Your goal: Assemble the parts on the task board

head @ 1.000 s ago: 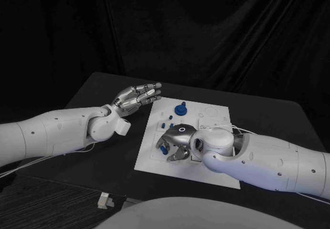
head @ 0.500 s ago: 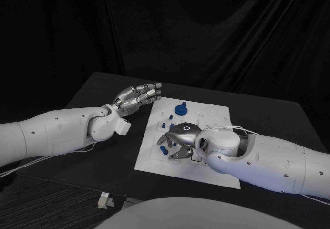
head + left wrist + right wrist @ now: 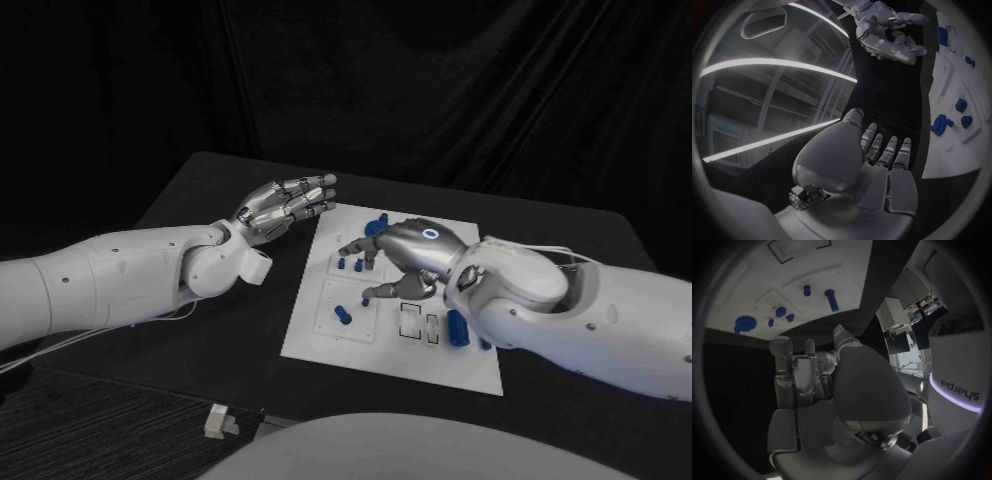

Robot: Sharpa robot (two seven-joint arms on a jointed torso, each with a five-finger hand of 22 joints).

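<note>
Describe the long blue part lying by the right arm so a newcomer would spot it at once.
Find the white task board on the black table. On its near right side, next to two rectangular outlines, lies the long blue part. It is longer than any other blue piece there.

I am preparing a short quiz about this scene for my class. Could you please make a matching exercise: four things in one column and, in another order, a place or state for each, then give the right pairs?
Things:
1. left hand
2. right hand
3. task board
4. small pale object

Places or states:
A. white plate lying in the middle of the table
B. over the board, fingers spread, holding nothing
C. beside the board's left edge, fingers extended, holding nothing
D. near the table's front edge, apart from the board

Pairs: 1-C, 2-B, 3-A, 4-D
</note>
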